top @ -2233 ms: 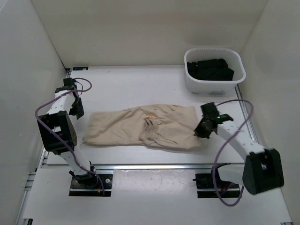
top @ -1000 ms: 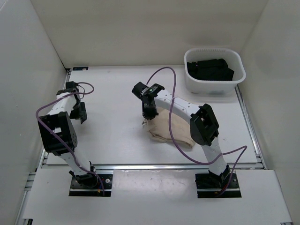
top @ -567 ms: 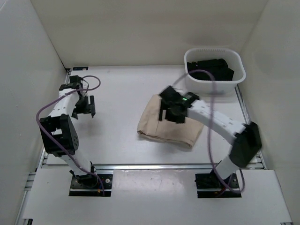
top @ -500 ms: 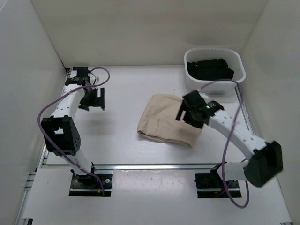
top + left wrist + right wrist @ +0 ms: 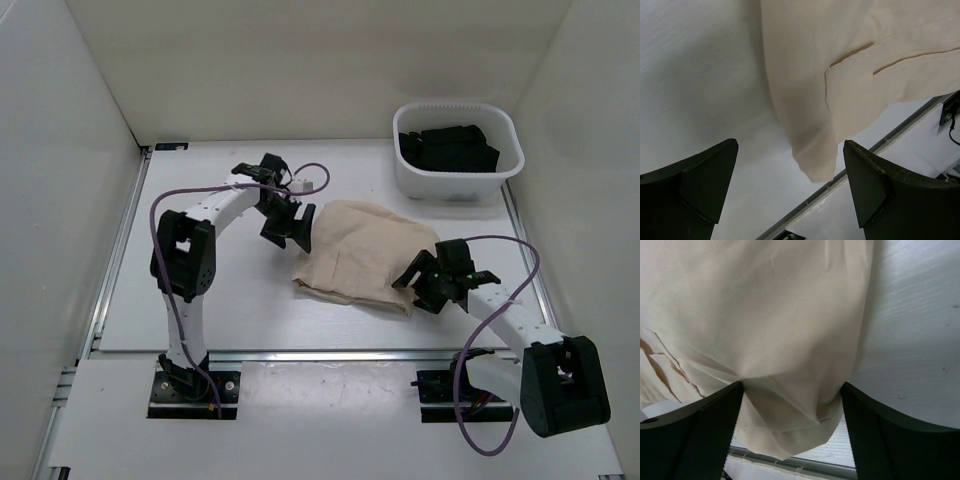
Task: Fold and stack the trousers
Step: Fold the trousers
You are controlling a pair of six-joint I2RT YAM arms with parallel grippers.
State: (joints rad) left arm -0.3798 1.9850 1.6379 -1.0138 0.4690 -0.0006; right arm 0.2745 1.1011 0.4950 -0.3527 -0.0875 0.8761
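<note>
The beige trousers lie folded into a compact bundle in the middle of the table. My left gripper hovers at their left edge. In the left wrist view it stands open, with a hanging corner of the trousers between the two dark fingers. My right gripper sits at the bundle's near right corner. In the right wrist view its jaws are spread wide on either side of a bunched corner of the trousers; the cloth reaches both fingers.
A white bin at the back right holds black garments. A metal rail runs along the table's near edge, just in front of the trousers. White walls close in the left, right and back.
The trousers went from spread flat to folded in half. My right gripper let go and drew back to the near right corner. My left arm swung from the far left to the bundle's left edge.
</note>
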